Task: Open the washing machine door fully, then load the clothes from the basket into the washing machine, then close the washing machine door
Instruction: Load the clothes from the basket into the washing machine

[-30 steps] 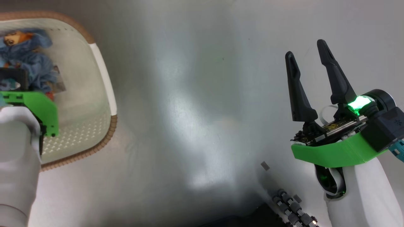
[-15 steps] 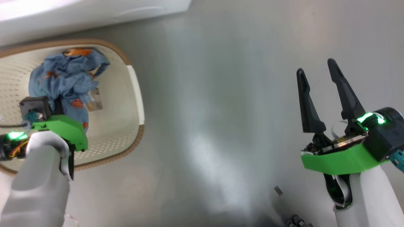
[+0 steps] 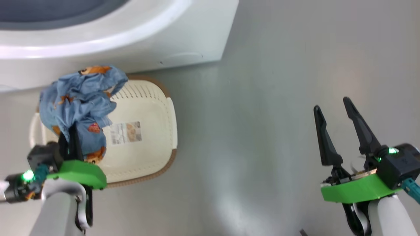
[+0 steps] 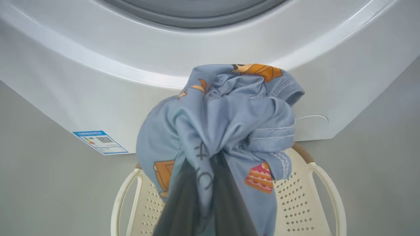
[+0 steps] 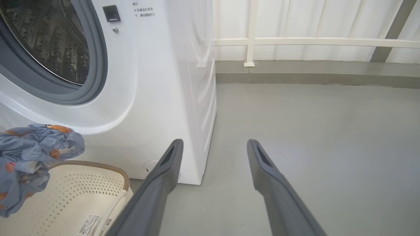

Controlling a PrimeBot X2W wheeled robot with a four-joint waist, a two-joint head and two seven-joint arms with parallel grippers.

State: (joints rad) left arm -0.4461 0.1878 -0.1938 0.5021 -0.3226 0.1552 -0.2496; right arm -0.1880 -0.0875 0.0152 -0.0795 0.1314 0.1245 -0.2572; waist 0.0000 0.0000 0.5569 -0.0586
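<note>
The left end effector [image 3: 73,139] is clamped on the bunched light blue clothes [image 3: 82,98], which bury its fingertips and mask part of the basket [image 3: 154,108] beneath. The bundle is held just before the washing machine [image 3: 131,42], whose opening is cut off at the head view's top edge. The right end effector [image 3: 330,105], fingers spread apart and empty, is held over the grey floor [image 3: 262,114], well to the right, with the steel drum [image 5: 49,42] seen in its wrist view.

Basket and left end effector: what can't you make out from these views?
Basket floor: head view, left part hidden behind the lifted clothes.
Left end effector: fingertips buried in fabric, left wrist view.
Drum: right wrist view, cut by the frame edge.
Basket label: print too small.
</note>
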